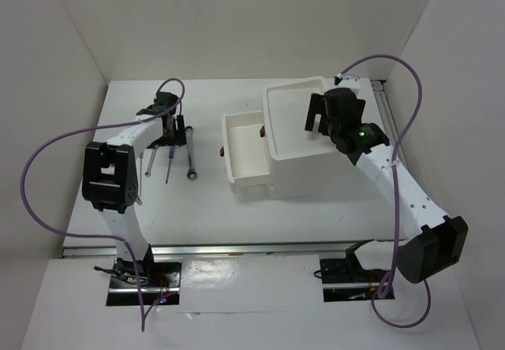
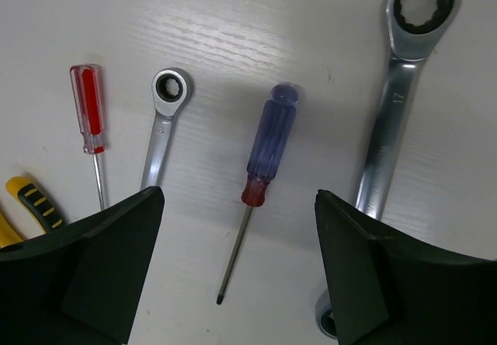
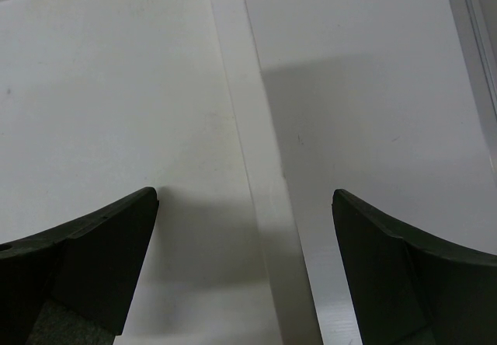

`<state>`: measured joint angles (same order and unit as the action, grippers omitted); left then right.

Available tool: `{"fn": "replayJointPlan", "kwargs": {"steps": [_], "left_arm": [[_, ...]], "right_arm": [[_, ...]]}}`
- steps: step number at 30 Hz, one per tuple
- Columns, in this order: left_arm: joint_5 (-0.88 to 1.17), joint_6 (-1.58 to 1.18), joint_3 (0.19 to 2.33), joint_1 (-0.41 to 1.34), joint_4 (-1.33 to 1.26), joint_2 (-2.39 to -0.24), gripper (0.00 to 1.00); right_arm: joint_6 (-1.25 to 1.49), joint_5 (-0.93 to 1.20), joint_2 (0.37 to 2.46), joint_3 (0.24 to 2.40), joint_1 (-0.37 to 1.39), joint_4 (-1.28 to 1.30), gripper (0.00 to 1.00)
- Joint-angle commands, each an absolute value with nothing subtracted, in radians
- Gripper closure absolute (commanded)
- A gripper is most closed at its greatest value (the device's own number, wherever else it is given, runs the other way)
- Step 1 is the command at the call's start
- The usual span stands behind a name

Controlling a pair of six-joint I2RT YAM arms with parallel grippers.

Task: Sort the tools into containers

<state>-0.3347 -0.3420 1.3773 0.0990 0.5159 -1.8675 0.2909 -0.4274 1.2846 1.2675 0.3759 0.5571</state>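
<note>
The blue-handled screwdriver with a red collar [image 2: 268,144] lies flat on the white table [image 2: 233,19] under our left tool [image 2: 239,197]. The jaws stand wide apart either side of its shaft, the large silver ring wrench [image 2: 392,112] just beside it and the small silver wrench [image 2: 163,120] near. If we descend off-centre, a finger may strike the large wrench or roll the round handle away. Our right tool [image 3: 245,197], also spread wide and holding nothing, hangs over the white plastic box unit [image 1: 300,173], so carrying to the pulled-out white drawer [image 1: 246,178] risks crowding the arms.
</note>
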Motion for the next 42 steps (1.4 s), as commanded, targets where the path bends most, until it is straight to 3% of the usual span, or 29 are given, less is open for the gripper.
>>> {"fn": "replayJointPlan", "kwargs": {"steps": [1,10,13,14,15,17,18,20,21,22,24,30,34,42], "left_arm": [[-0.325,-0.313,1.411,0.081,0.508,-1.937,0.10],[-0.210,-0.299,1.459,0.063,0.508,-2.035,0.20],[-0.176,-0.293,1.459,0.063,0.508,-2.054,0.37],[-0.161,-0.293,1.459,0.063,0.508,-2.054,0.37],[-0.170,-0.302,1.450,0.063,0.521,-2.066,0.46],[-0.161,-0.302,1.450,0.063,0.522,-2.075,0.48],[-0.170,-0.311,1.450,0.063,0.531,-2.086,0.57],[-0.156,-0.302,1.440,0.063,0.531,-2.095,0.64],[-0.156,-0.311,1.440,0.063,0.543,-2.095,0.71],[-0.156,-0.311,1.440,0.063,0.543,-2.095,0.89],[-0.156,-0.322,1.453,0.054,0.572,-2.095,0.98],[-0.146,-0.394,1.508,0.054,0.597,-1.950,1.00],[-0.074,-0.429,1.540,0.077,0.588,-1.740,1.00],[0.244,-0.506,1.529,0.242,0.416,-1.491,1.00]], "right_arm": [[0.293,-0.416,1.229,1.247,0.385,0.627,0.00],[0.284,-0.453,1.204,1.238,0.385,0.637,0.00],[0.284,-0.462,1.204,1.238,0.385,0.637,0.00],[0.284,-0.462,1.204,1.238,0.385,0.646,0.00],[0.284,-0.471,1.195,1.238,0.385,0.646,0.00],[0.284,-0.471,1.195,1.247,0.385,0.646,0.00],[0.284,-0.471,1.195,1.247,0.385,0.646,0.00],[0.284,-0.471,1.195,1.247,0.385,0.646,0.00],[0.284,-0.471,1.206,1.247,0.385,0.646,0.00],[0.284,-0.459,1.206,1.247,0.385,0.646,0.00],[0.284,-0.459,1.216,1.238,0.385,0.646,0.00],[0.275,-0.468,1.206,1.235,0.385,0.637,0.00],[0.265,-0.468,1.206,1.258,0.385,0.601,0.00],[0.265,-0.497,1.197,1.224,0.385,0.580,0.00]]}}
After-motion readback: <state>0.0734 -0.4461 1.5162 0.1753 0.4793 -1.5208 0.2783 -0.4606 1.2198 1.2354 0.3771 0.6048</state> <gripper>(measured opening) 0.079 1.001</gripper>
